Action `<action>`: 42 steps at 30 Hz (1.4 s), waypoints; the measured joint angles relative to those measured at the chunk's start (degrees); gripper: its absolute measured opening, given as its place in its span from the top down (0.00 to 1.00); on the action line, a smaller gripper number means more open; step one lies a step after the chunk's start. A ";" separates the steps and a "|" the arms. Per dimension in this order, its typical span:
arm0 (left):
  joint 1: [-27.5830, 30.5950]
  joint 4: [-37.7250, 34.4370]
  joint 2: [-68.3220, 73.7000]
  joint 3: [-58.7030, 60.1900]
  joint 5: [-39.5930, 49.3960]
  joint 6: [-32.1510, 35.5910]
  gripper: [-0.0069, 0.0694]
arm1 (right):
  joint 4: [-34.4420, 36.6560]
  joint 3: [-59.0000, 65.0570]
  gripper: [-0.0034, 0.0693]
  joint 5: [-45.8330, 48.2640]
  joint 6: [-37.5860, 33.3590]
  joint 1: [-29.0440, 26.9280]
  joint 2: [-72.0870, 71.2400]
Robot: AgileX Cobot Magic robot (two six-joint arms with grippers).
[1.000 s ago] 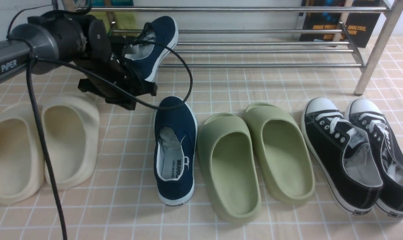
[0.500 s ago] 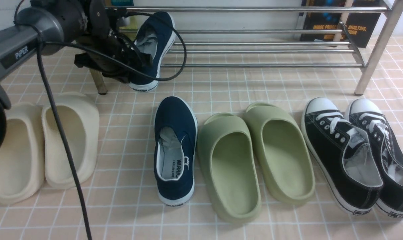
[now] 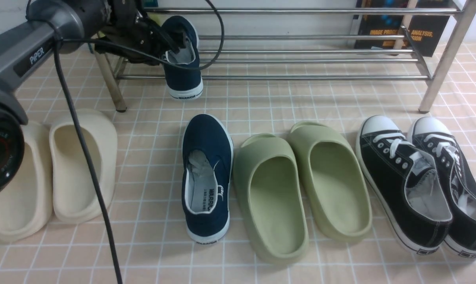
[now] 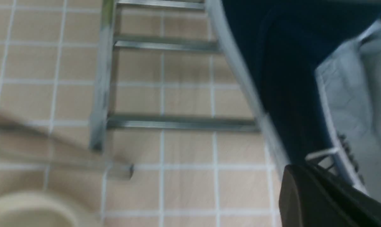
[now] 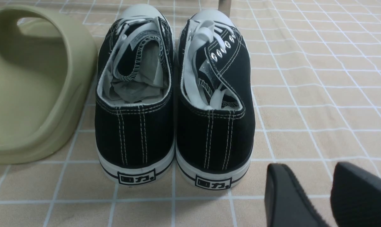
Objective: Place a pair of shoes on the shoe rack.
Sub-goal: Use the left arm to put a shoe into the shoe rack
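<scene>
With left gripper [image 3: 168, 46], pinches navy shoe [image 3: 183, 77] by the collar at left end of rack [image 3: 301, 77], toe over the bars, heel hanging past the near bar. Has other navy shoe [image 3: 206, 177] on floor [image 3: 261, 102], between cream slides [image 3: 80, 165] and green slides [image 3: 269, 197]; black sneakers [image 3: 403, 181] far right. From left wrist, shows one finger [image 4: 319, 201] at that collar, above the bars. From right wrist, holds right gripper [image 5: 316, 201] empty, fingers apart, just near of the sneakers' heels.
</scene>
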 joint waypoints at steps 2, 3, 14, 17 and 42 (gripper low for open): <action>-0.09 0.06 -1.10 0.00 3.40 -0.05 0.89 | 0.00 0.00 0.62 0.00 0.00 0.00 0.00; -0.40 0.23 -1.94 0.00 5.54 0.18 0.89 | 0.00 0.00 0.62 0.00 0.00 0.00 0.00; -7.89 -5.75 -5.19 4.54 9.51 6.55 0.88 | 0.00 0.00 0.62 0.00 0.00 0.00 0.00; -8.44 -4.14 -4.27 6.17 4.04 4.57 0.88 | 0.00 0.00 0.62 0.00 0.00 0.00 0.00; -3.81 3.66 -2.98 5.19 -0.17 -4.47 0.88 | 0.00 0.00 0.62 0.00 0.00 0.00 0.00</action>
